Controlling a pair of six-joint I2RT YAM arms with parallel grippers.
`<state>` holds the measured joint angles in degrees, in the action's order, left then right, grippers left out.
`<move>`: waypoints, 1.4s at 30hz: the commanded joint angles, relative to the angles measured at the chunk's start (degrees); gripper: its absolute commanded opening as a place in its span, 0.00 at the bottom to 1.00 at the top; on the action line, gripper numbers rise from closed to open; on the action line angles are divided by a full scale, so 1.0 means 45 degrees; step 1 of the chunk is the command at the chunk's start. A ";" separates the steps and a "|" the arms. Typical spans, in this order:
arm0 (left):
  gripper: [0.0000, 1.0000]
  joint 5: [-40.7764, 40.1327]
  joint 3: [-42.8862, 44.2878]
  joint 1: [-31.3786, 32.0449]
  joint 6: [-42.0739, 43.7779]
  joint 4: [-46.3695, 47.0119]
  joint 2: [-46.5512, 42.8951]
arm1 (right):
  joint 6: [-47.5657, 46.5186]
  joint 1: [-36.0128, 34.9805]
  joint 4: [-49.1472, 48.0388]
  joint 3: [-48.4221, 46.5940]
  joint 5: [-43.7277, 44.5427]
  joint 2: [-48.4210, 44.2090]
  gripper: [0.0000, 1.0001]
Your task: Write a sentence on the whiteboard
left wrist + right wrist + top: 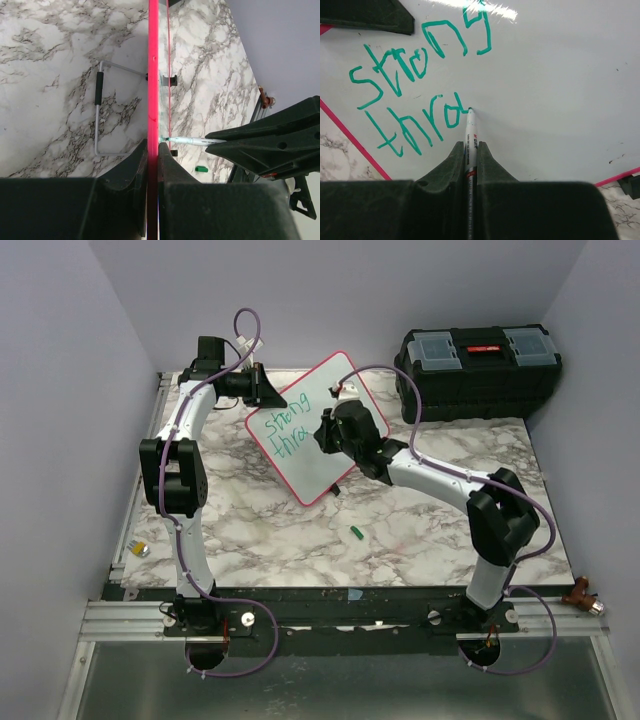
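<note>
The whiteboard point(322, 390), white with a pink-red frame, stands tilted on the marble table. My left gripper point(263, 390) is shut on its upper left edge. Edge-on in the left wrist view, the frame point(152, 75) runs between the closed fingers of that gripper point(152, 146). My right gripper point(471, 147) is shut on a white marker point(471, 132), and the tip touches the board point(560, 75). The sentence point(420, 85) in green reads "strong" above "thro", and the tip rests just past the "o". In the top view the right gripper point(332, 430) covers the middle of the board.
A black toolbox point(478, 370) sits at the back right. The green marker cap point(356, 533) lies on the table in front of the board. A small yellow and silver object point(140, 549) rests at the left edge. The board's wire stand point(98, 110) props it from behind.
</note>
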<state>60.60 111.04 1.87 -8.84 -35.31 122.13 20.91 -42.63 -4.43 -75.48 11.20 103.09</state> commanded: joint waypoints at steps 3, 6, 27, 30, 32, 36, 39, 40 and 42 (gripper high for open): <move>0.00 -0.0072 -0.0185 0.0289 0.0813 0.0061 -0.0323 | -0.0256 0.0060 0.0534 -0.0862 0.0498 0.0556 0.01; 0.00 -0.0079 -0.0184 0.0289 0.0806 0.0054 -0.0323 | -0.0283 0.0070 0.0554 -0.1090 0.0441 0.0692 0.01; 0.00 -0.0068 -0.0203 0.0288 0.0831 0.0034 -0.0342 | 0.0214 0.0075 0.0364 0.0047 -0.0204 0.0358 0.01; 0.00 -0.0087 -0.0222 0.0288 0.0817 0.0049 -0.0364 | 0.0331 0.0062 0.0340 0.0368 -0.0226 0.0300 0.01; 0.00 -0.0107 -0.0228 0.0288 0.0831 0.0034 -0.0373 | 0.0392 0.0065 0.0320 0.0518 -0.0214 0.0258 0.00; 0.00 -0.0131 -0.0226 0.0288 0.0832 0.0034 -0.0353 | 0.0357 0.0061 0.0354 0.0563 -0.0011 0.0161 0.01; 0.00 -0.0127 -0.0223 0.0288 0.0832 0.0044 -0.0361 | 0.0282 0.0065 0.0378 0.0519 0.0107 0.0066 0.01; 0.00 -0.0128 -0.0223 0.0289 0.0825 0.0044 -0.0363 | 0.0266 0.0060 0.0378 0.0477 0.0108 0.0024 0.01; 0.00 -0.0127 -0.0238 0.0289 0.0831 0.0027 -0.0372 | 0.0199 0.0070 0.0426 0.0355 0.0123 -0.0124 0.01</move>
<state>60.40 110.85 1.72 -8.86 -35.29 122.13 22.24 -42.63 -5.30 -74.87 11.35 103.35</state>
